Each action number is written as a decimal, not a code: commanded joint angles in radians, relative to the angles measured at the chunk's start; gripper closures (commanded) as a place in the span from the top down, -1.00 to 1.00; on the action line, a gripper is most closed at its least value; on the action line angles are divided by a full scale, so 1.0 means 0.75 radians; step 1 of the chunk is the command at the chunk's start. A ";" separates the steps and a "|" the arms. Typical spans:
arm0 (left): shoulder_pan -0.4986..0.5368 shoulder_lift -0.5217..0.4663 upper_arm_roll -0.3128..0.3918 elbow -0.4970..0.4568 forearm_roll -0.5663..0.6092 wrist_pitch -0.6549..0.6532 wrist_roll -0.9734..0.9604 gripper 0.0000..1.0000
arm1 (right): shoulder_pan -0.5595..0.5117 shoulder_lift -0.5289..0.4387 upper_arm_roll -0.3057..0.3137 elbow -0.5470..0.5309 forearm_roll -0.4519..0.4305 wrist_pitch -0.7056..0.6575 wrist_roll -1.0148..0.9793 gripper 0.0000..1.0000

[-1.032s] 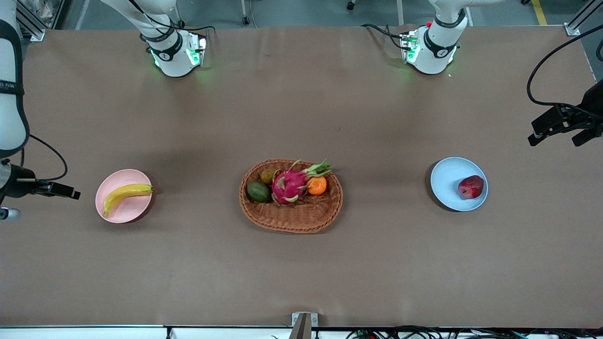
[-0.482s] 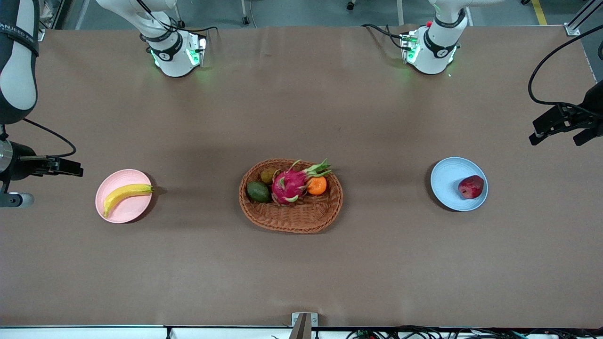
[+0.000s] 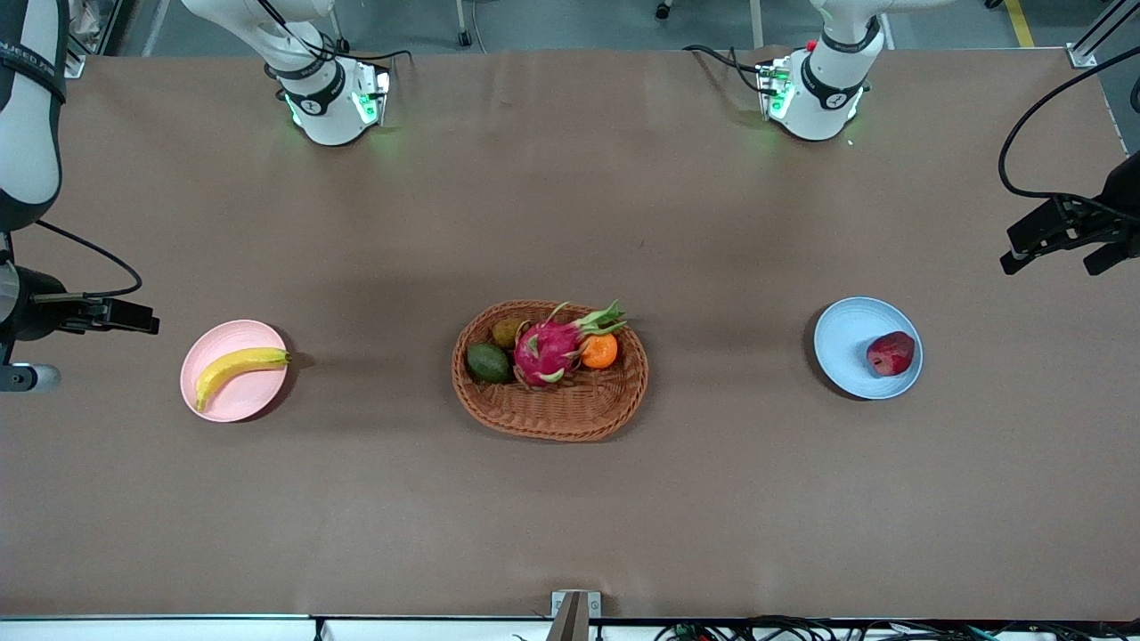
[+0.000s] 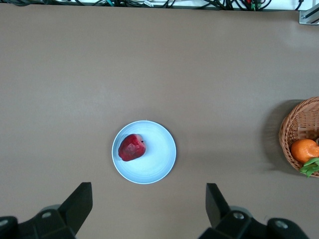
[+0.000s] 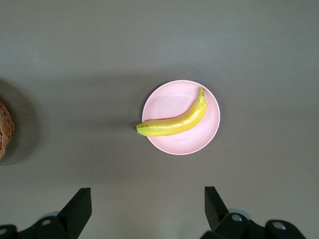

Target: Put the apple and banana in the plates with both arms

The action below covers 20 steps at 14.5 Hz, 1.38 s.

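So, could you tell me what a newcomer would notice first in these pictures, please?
Probably the brown wicker basket mid-table, with its magenta dragon fruit. Next, the banana on the pink plate toward the right arm's end, and the apple on the blue plate toward the left arm's end. Both pincers are open and wait high up at the table's ends.
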 commanded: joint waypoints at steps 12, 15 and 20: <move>-0.003 -0.004 0.005 0.022 0.010 -0.031 0.011 1.00 | -0.032 -0.428 -0.003 -0.329 0.014 -0.019 0.069 1.00; -0.003 -0.004 0.005 0.020 0.010 -0.031 0.009 1.00 | -0.032 -0.505 -0.003 -0.384 0.008 -0.029 0.054 1.00; -0.003 -0.004 0.005 0.020 0.010 -0.031 0.011 1.00 | 0.003 -0.579 -0.037 -0.435 0.006 -0.035 -0.003 1.00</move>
